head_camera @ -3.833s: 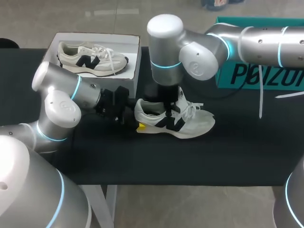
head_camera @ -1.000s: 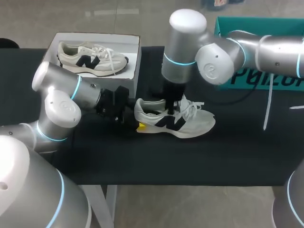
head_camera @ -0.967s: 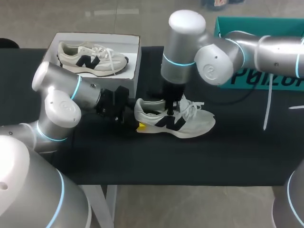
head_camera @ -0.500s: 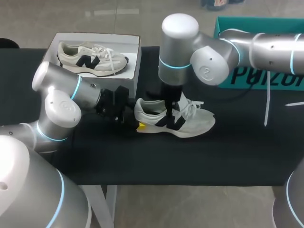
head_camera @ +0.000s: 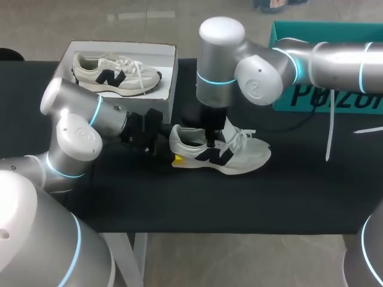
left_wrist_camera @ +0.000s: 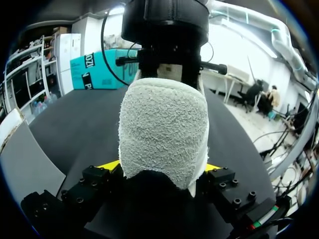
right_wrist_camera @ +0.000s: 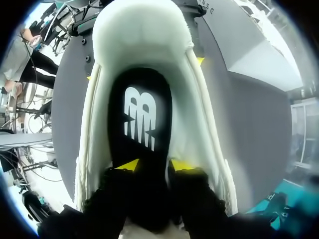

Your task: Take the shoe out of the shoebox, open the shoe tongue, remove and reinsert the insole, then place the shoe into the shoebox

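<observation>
Head view: shoe lies heel toward my left | left tool clamps that heel | right tool sits above it, pinching the insole, so I'd pull up

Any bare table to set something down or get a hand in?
Bare: the front strip between the shoe and the table's near edge, and the patch right of the toe, below the teal box. Crowded: between shoebox and heel, where left tool and right tool meet.
</observation>
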You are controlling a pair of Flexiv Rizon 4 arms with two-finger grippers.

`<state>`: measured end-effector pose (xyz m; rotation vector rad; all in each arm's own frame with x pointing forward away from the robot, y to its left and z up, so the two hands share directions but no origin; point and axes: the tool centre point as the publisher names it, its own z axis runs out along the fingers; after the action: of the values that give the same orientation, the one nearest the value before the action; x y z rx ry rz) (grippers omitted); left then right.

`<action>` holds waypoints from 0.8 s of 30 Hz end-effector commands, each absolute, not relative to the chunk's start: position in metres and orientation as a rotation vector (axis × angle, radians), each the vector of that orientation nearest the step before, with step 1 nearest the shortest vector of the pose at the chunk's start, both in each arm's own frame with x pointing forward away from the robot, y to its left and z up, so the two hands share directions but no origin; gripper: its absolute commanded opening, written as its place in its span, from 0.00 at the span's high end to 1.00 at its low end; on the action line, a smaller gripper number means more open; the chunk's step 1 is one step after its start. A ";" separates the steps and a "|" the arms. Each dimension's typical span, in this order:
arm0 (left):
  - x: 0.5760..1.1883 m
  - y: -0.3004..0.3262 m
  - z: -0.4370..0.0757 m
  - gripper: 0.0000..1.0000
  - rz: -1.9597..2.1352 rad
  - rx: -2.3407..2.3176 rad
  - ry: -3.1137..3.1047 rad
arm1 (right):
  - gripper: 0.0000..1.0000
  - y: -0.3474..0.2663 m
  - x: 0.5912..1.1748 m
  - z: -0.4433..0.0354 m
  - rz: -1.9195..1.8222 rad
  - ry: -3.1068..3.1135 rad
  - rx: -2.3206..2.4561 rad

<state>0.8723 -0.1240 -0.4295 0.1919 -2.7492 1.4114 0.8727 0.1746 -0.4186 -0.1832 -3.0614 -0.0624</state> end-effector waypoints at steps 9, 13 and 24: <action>0.874 -0.125 -0.429 1.00 1.411 0.194 -2.748 | 1.00 0.178 0.860 -0.452 -0.094 -2.869 -0.291; 0.874 -0.125 -0.429 1.00 1.411 0.194 -2.748 | 1.00 0.170 0.861 -0.435 -0.153 -2.891 -0.309; 0.874 -0.125 -0.429 1.00 1.411 0.194 -2.748 | 1.00 0.157 0.874 -0.389 -0.199 -2.982 -0.299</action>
<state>0.8727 -0.1247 -0.4285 0.1937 -2.7478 1.4127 0.8797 0.1677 -0.4012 -0.2952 -2.9607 -0.1831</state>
